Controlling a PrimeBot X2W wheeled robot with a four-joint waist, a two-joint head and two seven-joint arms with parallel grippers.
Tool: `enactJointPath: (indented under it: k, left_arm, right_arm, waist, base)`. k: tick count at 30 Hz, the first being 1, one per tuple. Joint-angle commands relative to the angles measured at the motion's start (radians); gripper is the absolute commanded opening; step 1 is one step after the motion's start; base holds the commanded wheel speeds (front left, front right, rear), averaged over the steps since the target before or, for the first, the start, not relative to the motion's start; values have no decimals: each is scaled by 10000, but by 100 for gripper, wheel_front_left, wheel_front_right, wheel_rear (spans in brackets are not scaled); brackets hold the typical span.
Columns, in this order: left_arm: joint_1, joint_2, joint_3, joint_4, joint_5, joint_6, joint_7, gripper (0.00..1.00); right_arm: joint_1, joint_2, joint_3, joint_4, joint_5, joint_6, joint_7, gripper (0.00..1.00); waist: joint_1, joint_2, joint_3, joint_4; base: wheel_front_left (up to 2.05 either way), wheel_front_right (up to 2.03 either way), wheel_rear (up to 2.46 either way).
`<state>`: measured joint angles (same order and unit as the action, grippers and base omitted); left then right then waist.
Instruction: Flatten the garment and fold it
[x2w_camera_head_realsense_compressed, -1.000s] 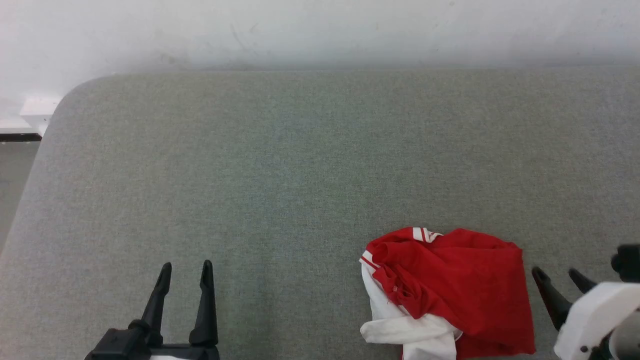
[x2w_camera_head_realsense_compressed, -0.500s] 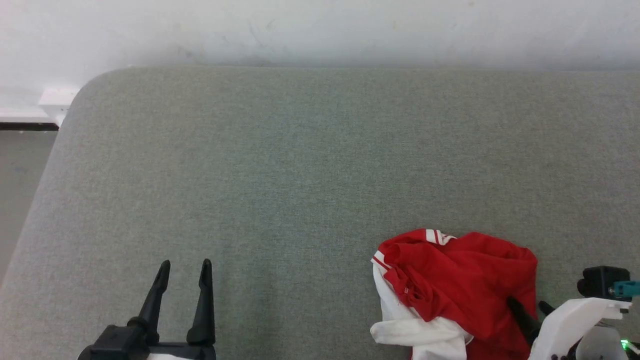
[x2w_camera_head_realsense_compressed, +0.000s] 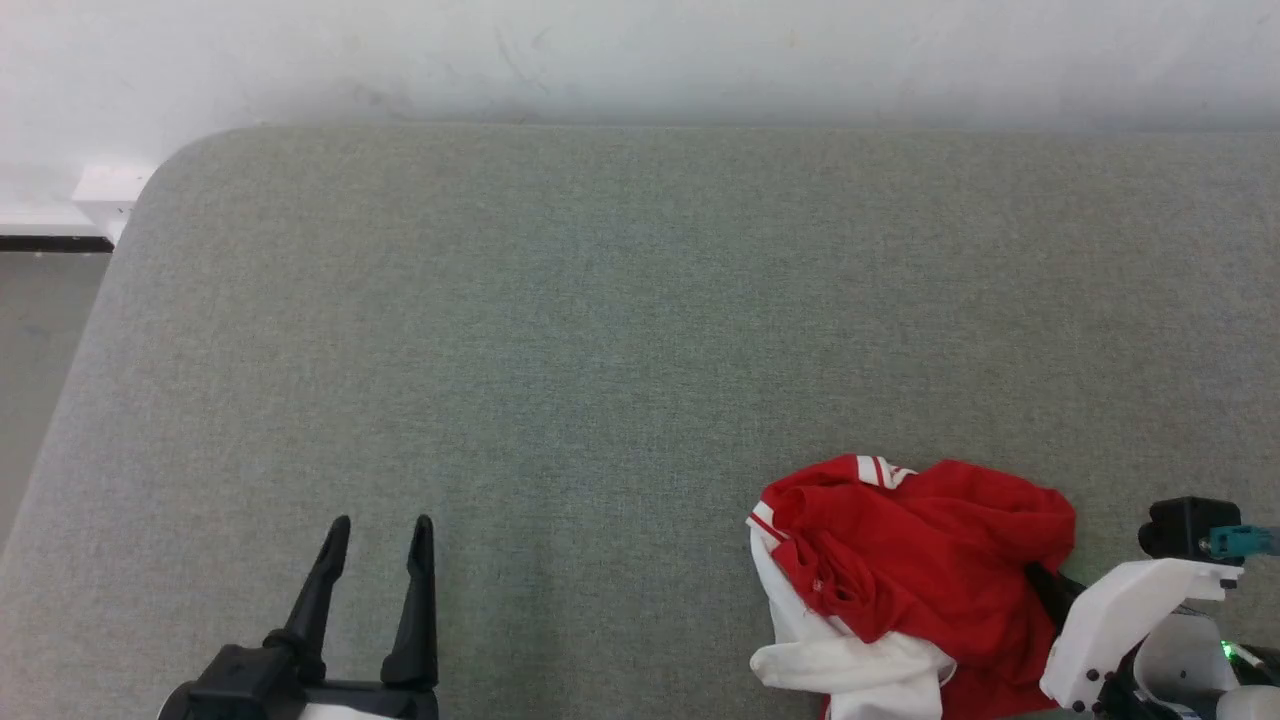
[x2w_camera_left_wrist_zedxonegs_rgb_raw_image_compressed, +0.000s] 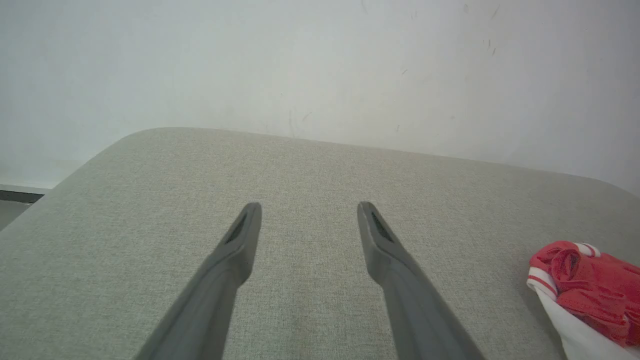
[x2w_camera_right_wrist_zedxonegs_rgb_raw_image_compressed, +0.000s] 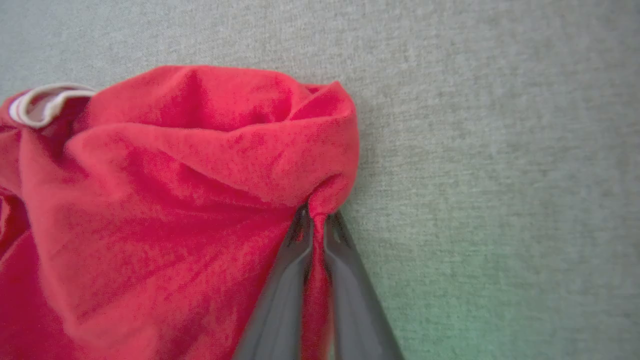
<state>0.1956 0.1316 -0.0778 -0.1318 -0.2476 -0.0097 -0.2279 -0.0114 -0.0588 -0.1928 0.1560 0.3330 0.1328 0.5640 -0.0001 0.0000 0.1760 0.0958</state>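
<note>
Lying crumpled, garment (x2w_camera_head_realsense_compressed: 930, 560) turns striped trim (x2w_camera_head_realsense_compressed: 872, 470) away.

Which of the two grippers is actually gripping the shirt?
The right gripper: its jaws are pinched on a red fold of the garment. The left gripper stands open, apart from it.

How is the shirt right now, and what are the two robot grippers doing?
garment: crumpled in a heap on the grey surface, not flattened or folded.
right gripper: shut on a pinch of the garment's red edge.
left gripper: open, holding nothing, well apart from the garment.
</note>
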Motion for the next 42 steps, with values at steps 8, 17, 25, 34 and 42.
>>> enactJointPath:
  k: [8,17,25,34,42]
  left_arm:
    - [-445,-22,-383,-102,30,-195,-76,100]
    - [-586,97,-261,-161,30,-74,-116,100]
    - [-1137,589,-34,-621,145,-91,129,100]
    - [-1721,1101,118,-1325,338,-95,575,100]
    - [-1908,1550,195,-2036,514,-106,1120,100]
  right_arm:
    - [-387,39,264,-1077,-1116,-21,-164,0]
    - [-2002,-1540,1316,-2034,-1848,-21,489,0]
    - [-4059,-2951,2069,-1598,-1883,-21,786,0]
    - [-5375,-4112,1751,-343,-2222,-21,284,0]
    - [-6343,-4680,2064,465,-2666,-21,-577,0]
  waist:
    - [1,0,-59,-572]
    - [1,0,346,-1860]
    - [1,0,1499,-3048]
    - [1,0,2630,-3701]
    - [1,0,3543,-4396]
  base:
    - [0,0,0]
    - [0,0,0]
    - [0,0,0]
    - [0,0,0]
    - [0,0,0]
